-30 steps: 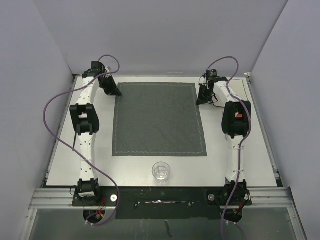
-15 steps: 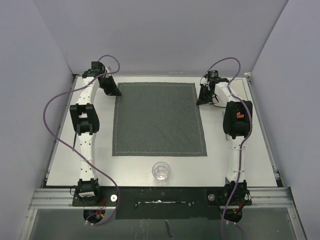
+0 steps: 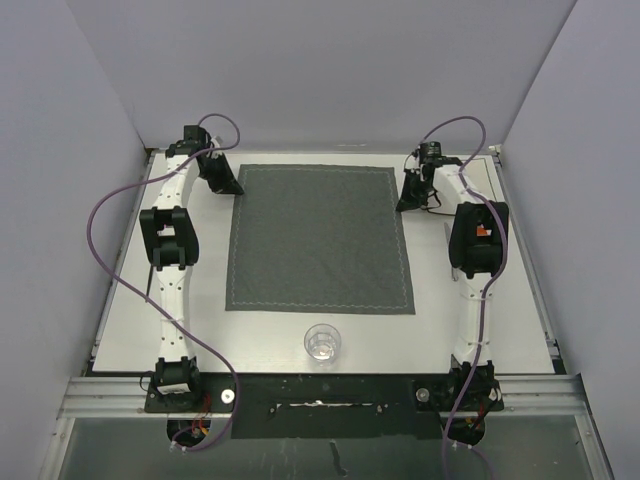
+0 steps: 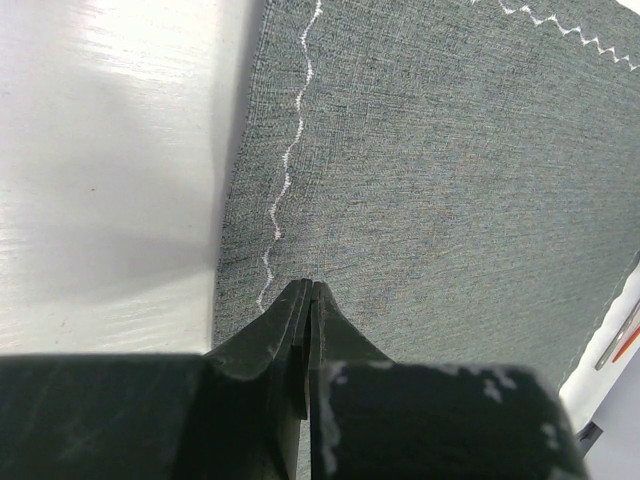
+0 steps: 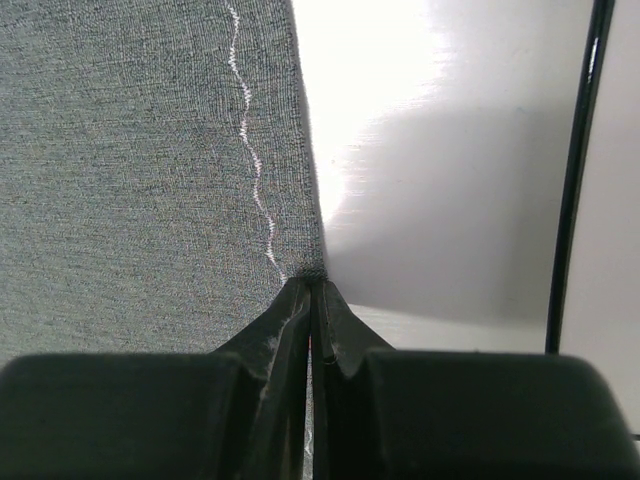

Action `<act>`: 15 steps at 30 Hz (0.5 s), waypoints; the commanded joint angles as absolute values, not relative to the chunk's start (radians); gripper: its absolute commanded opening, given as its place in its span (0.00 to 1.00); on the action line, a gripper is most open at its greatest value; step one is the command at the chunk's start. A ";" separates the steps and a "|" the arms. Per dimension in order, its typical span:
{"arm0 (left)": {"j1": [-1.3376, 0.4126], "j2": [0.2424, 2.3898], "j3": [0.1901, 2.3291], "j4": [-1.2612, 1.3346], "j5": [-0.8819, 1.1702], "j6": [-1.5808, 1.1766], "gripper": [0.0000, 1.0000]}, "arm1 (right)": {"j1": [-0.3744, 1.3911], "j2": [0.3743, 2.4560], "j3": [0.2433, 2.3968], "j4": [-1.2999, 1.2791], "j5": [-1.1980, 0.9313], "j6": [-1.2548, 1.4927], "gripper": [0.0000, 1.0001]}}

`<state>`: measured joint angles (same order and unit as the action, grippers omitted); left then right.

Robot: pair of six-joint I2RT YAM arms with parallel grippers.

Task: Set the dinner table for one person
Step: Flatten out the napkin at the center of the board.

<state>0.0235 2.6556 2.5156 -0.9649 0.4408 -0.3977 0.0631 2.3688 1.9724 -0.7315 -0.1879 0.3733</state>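
A dark grey cloth placemat (image 3: 318, 238) with white zigzag stitching lies spread on the white dinner table (image 3: 505, 300). My left gripper (image 3: 231, 184) is at the mat's far left corner and my right gripper (image 3: 406, 199) at its right edge. In the left wrist view the left gripper (image 4: 308, 288) is shut, with the placemat (image 4: 430, 200) pinched at its tip. The mat's edge casts a shadow on the table (image 4: 110, 150). In the right wrist view the right gripper (image 5: 312, 283) is shut on the side edge of the placemat (image 5: 130, 180), beside bare table (image 5: 450, 200).
A clear drinking glass (image 3: 322, 342) stands upright on the table just in front of the mat's near edge, between the two arm bases. Grey walls enclose the table on three sides. A thin dark rail (image 5: 575, 170) runs along the table's right edge.
The right arm has shifted slightly to the right, still holding the mat's edge. The left arm and the glass have stayed put.
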 commanded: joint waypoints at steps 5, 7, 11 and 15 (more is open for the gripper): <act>0.031 2.609 2.507 -0.943 0.440 -0.383 0.00 | 0.053 2.354 2.085 -0.772 -0.236 0.312 0.00; 0.029 2.596 2.500 -0.938 0.443 -0.386 0.00 | 0.054 2.352 2.121 -0.779 -0.252 0.303 0.01; 0.025 2.566 2.497 -0.929 0.450 -0.388 0.00 | 0.053 2.332 2.137 -0.769 -0.292 0.298 0.05; 0.023 2.524 2.496 -0.913 0.466 -0.397 0.02 | 0.051 2.270 2.092 -0.725 -0.326 0.303 0.05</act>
<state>0.0231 2.6534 2.4935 -0.9604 0.4416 -0.3985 0.0586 2.3653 2.1036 -0.7712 -0.2680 0.3164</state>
